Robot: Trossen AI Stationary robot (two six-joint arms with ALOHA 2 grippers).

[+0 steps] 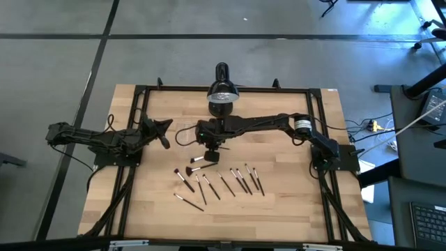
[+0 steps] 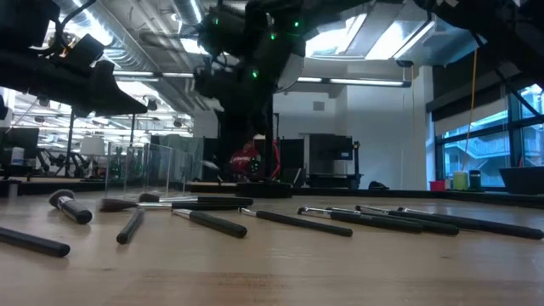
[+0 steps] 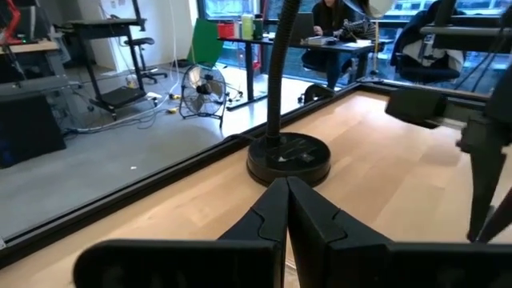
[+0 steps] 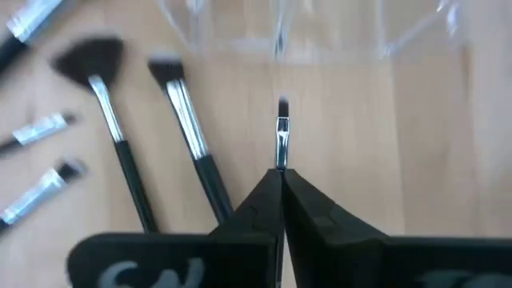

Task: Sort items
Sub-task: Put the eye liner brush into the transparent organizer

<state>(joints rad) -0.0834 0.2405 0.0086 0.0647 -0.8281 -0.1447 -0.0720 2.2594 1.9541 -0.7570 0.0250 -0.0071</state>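
Several thin makeup brushes [image 1: 240,180] with dark handles lie flat on the wooden table near its middle, and they show in a row in the low view [image 2: 340,223]. My right gripper [image 1: 210,152] hangs over the brushes' far left end, pointing down, shut on one small brush [image 4: 282,136]. Beneath it lie a fan-tipped brush [image 4: 96,68] and a flat-tipped brush [image 4: 172,80]. My left gripper [image 1: 165,136] is shut on nothing and waits at the table's left, above the wood [image 3: 286,196]. My right gripper pinches a small brush between its two fingers, from above and pointing down. The brush lies across the fingers: its silvery ferrule [image 4: 282,148] and dark tip stick out on one side, and the handle on the other. It looks lifted clear of the table.
A black desk lamp [image 1: 223,94] stands at the far middle, its round base [image 3: 288,156] ahead of my left gripper. A clear container [image 4: 320,32] sits on the table just beyond the held brush's tip, and also shows in the low view [image 2: 144,174]. Black frame rails border the table.
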